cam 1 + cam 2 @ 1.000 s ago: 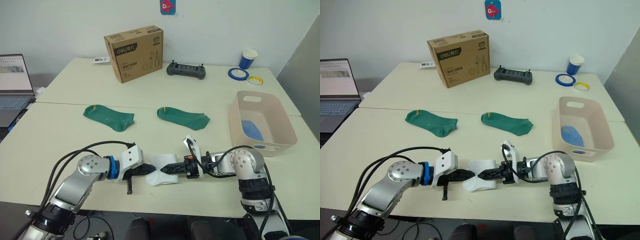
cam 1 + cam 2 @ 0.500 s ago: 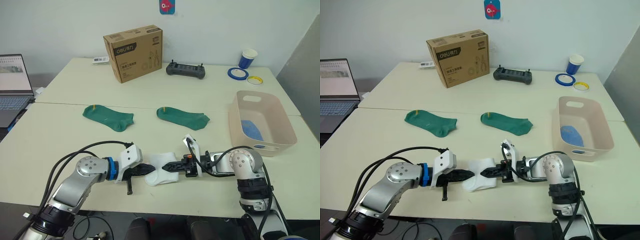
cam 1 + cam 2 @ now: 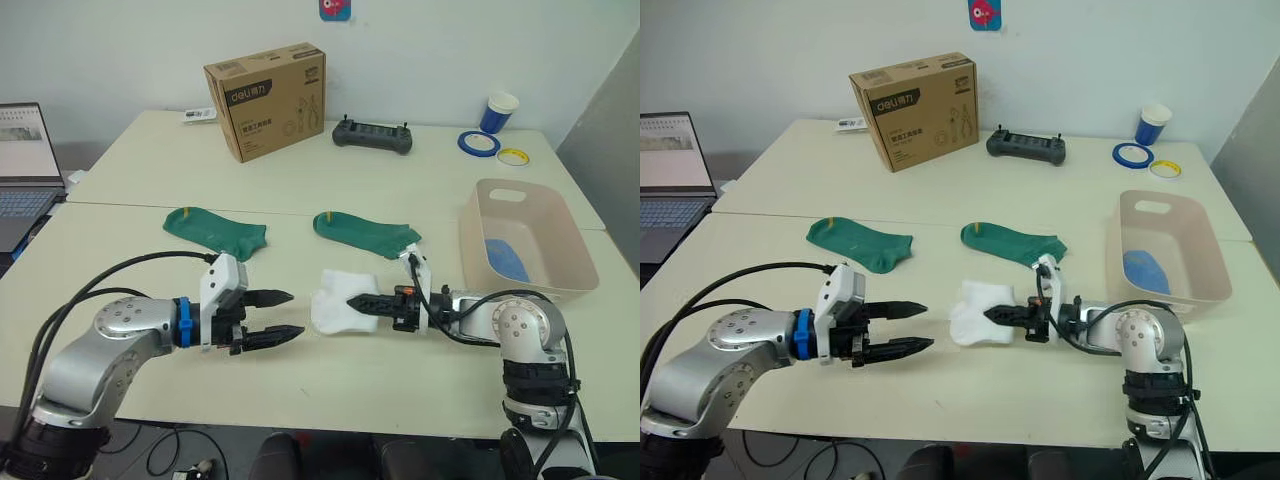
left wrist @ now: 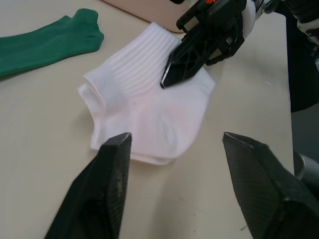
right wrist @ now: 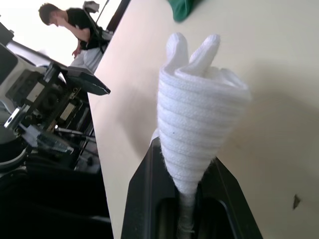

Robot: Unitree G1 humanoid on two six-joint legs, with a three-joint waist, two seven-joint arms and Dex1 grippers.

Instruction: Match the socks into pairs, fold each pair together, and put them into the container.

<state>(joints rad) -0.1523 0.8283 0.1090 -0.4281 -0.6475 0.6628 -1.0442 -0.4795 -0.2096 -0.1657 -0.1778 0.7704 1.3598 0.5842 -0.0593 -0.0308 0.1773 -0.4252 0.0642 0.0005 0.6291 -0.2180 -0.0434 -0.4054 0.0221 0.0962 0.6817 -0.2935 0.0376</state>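
The folded white socks (image 3: 333,305) are held up above the table near the front middle, with my right gripper (image 3: 353,300) shut on their right edge; the right wrist view shows the white fabric (image 5: 199,124) pinched between its fingers. My left gripper (image 3: 293,313) stands open just left of the socks, apart from them, its fingers (image 4: 107,191) spread wide. Two dark green socks (image 3: 216,232) (image 3: 366,233) lie flat farther back. The container (image 3: 570,262) stands at the right with a light blue sock (image 3: 506,260) inside.
A brown cardboard box (image 3: 266,100), a black controller (image 3: 372,136), a blue cup (image 3: 497,112) and tape rolls (image 3: 477,143) sit at the back. A laptop (image 3: 20,160) is at the far left. A person (image 5: 67,25) shows in the right wrist view.
My left gripper has opened and risen away from the white socks. My right gripper has shut on the socks and pulled them to the right.
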